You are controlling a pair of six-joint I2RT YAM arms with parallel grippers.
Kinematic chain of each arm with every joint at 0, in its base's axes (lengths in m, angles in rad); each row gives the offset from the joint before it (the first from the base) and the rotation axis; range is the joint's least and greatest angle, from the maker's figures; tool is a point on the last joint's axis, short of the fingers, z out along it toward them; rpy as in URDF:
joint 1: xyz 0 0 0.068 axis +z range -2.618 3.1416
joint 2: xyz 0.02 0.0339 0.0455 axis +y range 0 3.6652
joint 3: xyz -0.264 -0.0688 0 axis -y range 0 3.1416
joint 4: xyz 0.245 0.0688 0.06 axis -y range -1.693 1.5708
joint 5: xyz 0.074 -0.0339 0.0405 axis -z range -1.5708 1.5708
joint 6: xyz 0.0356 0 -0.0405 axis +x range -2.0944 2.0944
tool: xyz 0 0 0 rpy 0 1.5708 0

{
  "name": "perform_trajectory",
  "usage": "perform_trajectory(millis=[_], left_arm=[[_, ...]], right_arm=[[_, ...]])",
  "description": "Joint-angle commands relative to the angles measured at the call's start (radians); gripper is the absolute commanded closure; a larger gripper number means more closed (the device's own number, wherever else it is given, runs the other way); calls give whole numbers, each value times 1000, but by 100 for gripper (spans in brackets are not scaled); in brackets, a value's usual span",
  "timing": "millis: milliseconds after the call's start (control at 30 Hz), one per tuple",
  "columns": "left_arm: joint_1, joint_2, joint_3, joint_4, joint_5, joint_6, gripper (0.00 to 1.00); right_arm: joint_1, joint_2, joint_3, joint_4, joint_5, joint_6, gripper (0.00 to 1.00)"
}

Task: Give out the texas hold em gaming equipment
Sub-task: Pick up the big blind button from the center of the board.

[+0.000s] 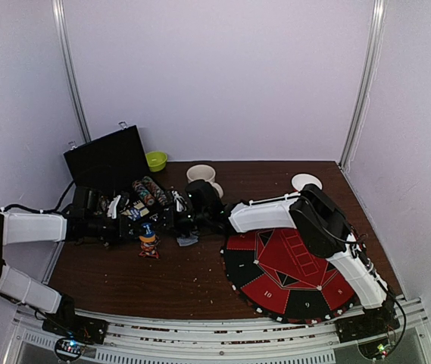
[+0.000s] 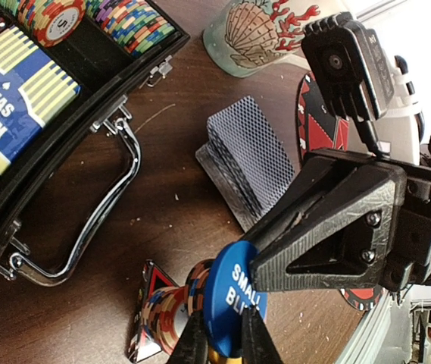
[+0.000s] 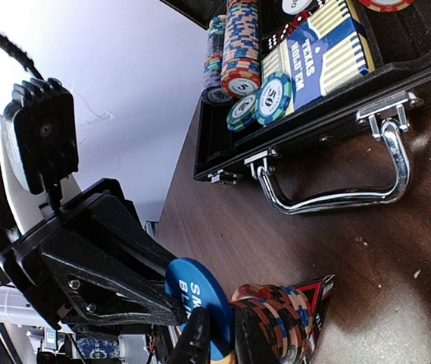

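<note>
A blue "SMALL BLIND" button disc (image 2: 229, 303) is held on edge above the table; it also shows in the right wrist view (image 3: 198, 297) and the top view (image 1: 148, 230). My left gripper (image 2: 223, 345) is shut on it from the left. My right gripper (image 3: 223, 343) is shut on it from the right. A stack of striped poker chips (image 2: 171, 315) stands upright just below the disc against a triangular card. A deck of grey-blue-backed cards (image 2: 249, 155) lies beside the right gripper. The open case (image 1: 109, 163) holds more chips (image 3: 239, 42).
A shell-patterned mug (image 2: 264, 34) stands behind the cards. A green bowl (image 1: 156, 160) and a white dish (image 1: 306, 182) sit at the back. A red-and-black wheel mat (image 1: 287, 273) covers the right front. The case's chrome handle (image 2: 109, 205) juts out.
</note>
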Motion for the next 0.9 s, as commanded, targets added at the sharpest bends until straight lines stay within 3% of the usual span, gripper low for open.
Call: perform_trajectory(millis=[0, 867], left_arm=[[2, 36, -6, -90, -113, 64, 100], [2, 48, 8, -183, -150, 121, 100]], right_arm=[[5, 2, -5, -114, 64, -39, 89], [9, -25, 16, -148, 93, -74, 83]])
